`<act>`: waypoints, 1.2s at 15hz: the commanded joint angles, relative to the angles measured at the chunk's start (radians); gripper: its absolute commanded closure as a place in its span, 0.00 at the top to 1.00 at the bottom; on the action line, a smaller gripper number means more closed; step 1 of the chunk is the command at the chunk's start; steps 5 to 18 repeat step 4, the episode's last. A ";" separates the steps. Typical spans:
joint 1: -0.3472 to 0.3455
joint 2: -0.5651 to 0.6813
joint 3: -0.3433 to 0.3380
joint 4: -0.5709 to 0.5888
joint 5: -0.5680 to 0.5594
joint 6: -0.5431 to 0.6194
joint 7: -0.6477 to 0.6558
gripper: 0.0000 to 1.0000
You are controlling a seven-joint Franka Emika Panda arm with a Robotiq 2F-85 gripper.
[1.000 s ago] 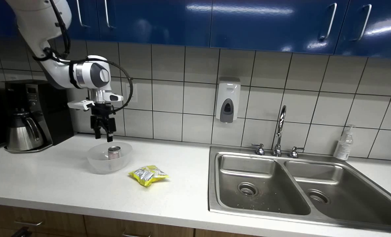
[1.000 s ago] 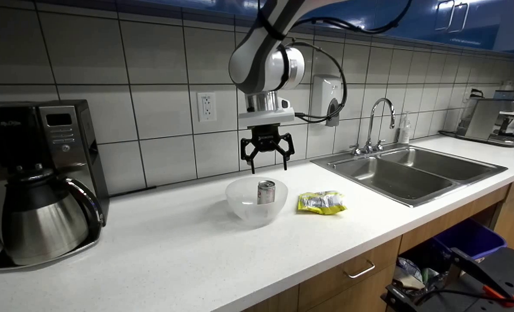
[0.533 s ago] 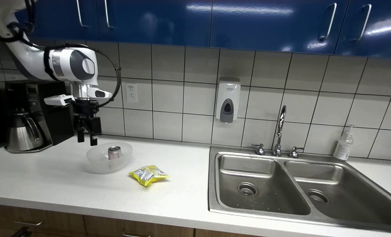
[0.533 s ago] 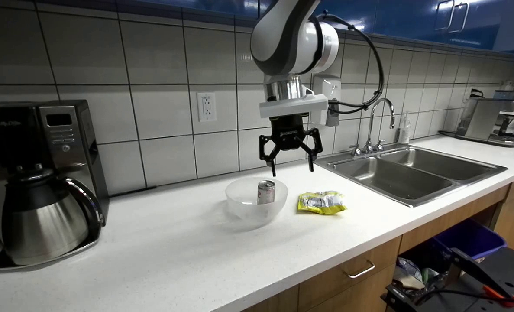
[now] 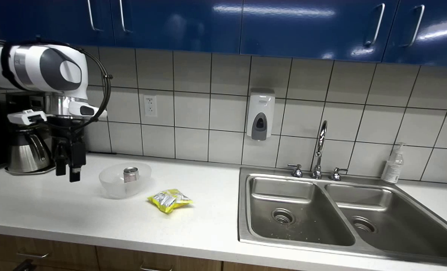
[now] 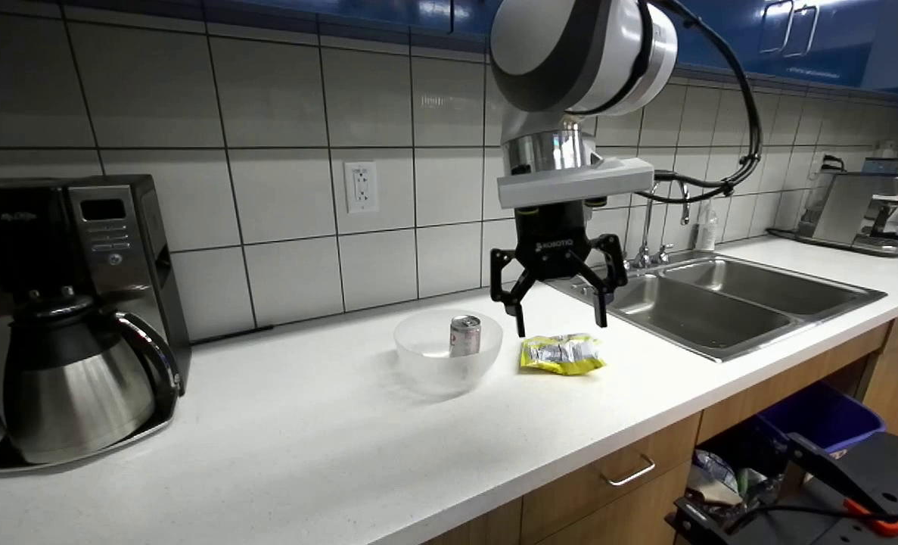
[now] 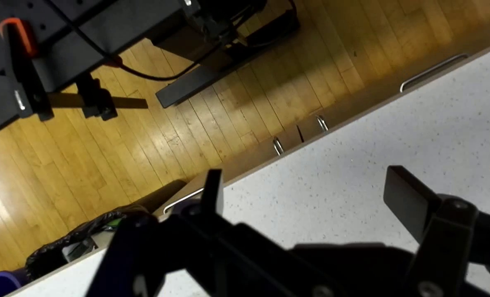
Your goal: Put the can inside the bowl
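The silvery can (image 5: 131, 174) stands upright inside the translucent whitish bowl (image 5: 110, 184) on the counter. Both also show in an exterior view, the can (image 6: 464, 336) near the bowl's (image 6: 426, 367) side closest to the snack packet. My gripper (image 5: 68, 175) is open and empty, above the counter and off to the side of the bowl, apart from it. It also shows in an exterior view (image 6: 560, 327). In the wrist view the fingers (image 7: 304, 189) are wide apart with only counter surface between them. The can and the bowl are out of the wrist view.
A yellow-green snack packet (image 5: 169, 200) lies beside the bowl. A coffee maker with a steel carafe (image 6: 78, 386) stands on the counter. A double sink (image 5: 298, 210) with a faucet (image 5: 319, 150) is farther along. The counter's front edge crosses the wrist view.
My open gripper has moved away from above the bowl, off to its side and higher. The can, the bowl and the packet have not moved.
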 commanded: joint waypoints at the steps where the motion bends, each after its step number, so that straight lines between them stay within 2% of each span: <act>1: -0.038 -0.026 0.044 -0.027 0.020 -0.004 -0.003 1.00; 4: -0.039 -0.075 0.054 -0.073 0.037 -0.005 -0.005 1.00; 18: -0.039 -0.075 0.054 -0.073 0.037 -0.005 -0.005 1.00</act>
